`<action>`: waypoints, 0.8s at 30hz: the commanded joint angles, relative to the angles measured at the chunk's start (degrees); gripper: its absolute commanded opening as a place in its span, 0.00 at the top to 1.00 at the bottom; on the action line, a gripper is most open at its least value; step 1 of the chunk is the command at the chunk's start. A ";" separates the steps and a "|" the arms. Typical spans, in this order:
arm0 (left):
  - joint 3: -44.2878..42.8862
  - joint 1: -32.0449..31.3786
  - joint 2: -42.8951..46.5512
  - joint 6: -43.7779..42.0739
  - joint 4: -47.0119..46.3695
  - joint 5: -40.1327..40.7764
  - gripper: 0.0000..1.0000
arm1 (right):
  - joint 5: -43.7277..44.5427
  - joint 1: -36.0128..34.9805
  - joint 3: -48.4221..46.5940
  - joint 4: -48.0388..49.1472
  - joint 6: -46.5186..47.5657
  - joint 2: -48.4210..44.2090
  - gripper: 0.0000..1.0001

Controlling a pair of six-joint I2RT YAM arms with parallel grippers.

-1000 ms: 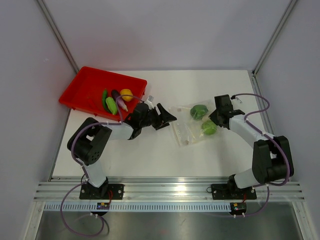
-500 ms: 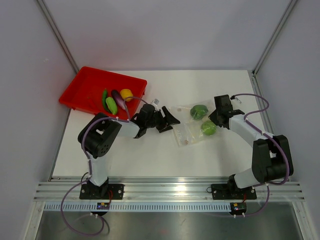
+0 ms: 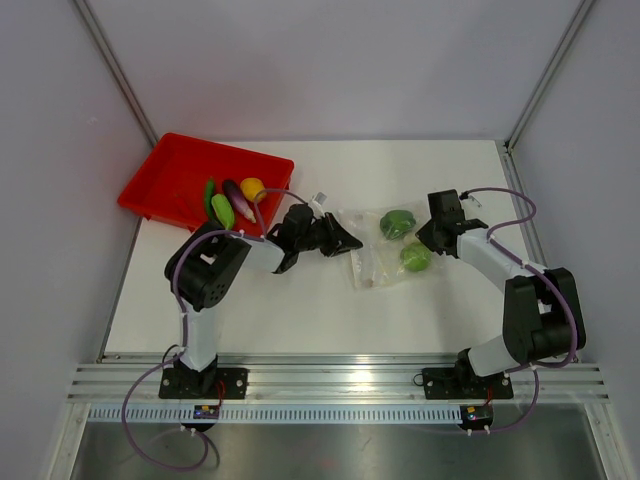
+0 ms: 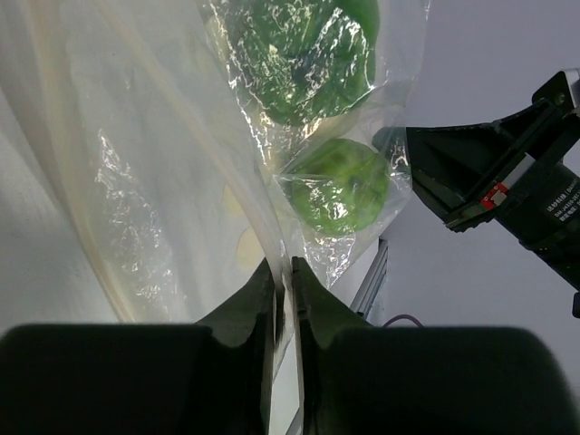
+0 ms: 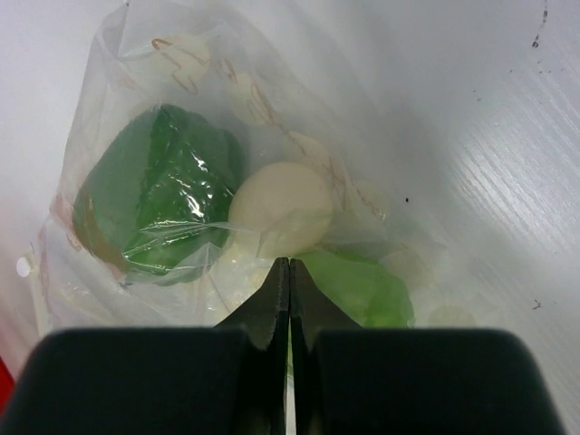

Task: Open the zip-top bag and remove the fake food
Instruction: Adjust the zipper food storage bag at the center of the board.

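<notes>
Zip-top bag (image 3: pixel 372 262), right of the red tray (image 3: pixel 160 190): judged light, limp, slippery film around 2 green fake food (image 3: pixel 398 223) pieces, best held at opposite edges, where left gripper (image 4: pixel 282 269) and right gripper (image 5: pixel 283 265) each pinch it.

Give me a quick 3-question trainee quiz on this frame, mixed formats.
1. True or false: the left gripper and the right gripper are both shut on the zip-top bag.
2. How many green pieces show inside the bag? A one, B two, C four.
3. Short answer: what colour is the round piece in the red tray?
Key: 1 true; 2 B; 3 yellow.
</notes>
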State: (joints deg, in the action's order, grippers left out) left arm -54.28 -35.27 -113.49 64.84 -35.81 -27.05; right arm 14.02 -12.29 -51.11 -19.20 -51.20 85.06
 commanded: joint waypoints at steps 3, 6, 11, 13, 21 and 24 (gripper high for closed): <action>0.93 1.51 3.28 1.08 -7.60 -3.01 0.92 | 3.64 0.43 -2.06 -1.35 -0.74 -1.73 1.00; 2.42 3.09 4.51 2.48 -9.45 -4.06 0.94 | 6.45 0.43 -2.06 -2.68 -1.36 -2.96 1.00; 4.70 4.77 5.91 4.42 -13.57 -5.47 1.00 | 7.25 0.96 -0.74 -2.07 -2.41 -5.16 1.00; 5.24 4.86 6.18 4.68 -14.02 -5.03 1.00 | 7.51 1.13 -0.48 -2.16 -2.41 -5.51 1.00; 4.98 4.86 5.65 5.12 -14.99 -5.82 1.00 | 1.90 1.31 -0.57 0.38 2.76 -6.66 0.72; 4.71 4.86 5.30 5.39 -14.99 -5.91 1.00 | -0.92 1.31 1.27 3.36 4.26 -8.85 0.42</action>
State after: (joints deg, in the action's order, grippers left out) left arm -49.47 -30.37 -109.65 70.13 -46.52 -31.64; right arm 15.99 -11.25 -50.81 -20.10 -49.95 79.77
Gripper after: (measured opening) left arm 0.008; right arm 0.543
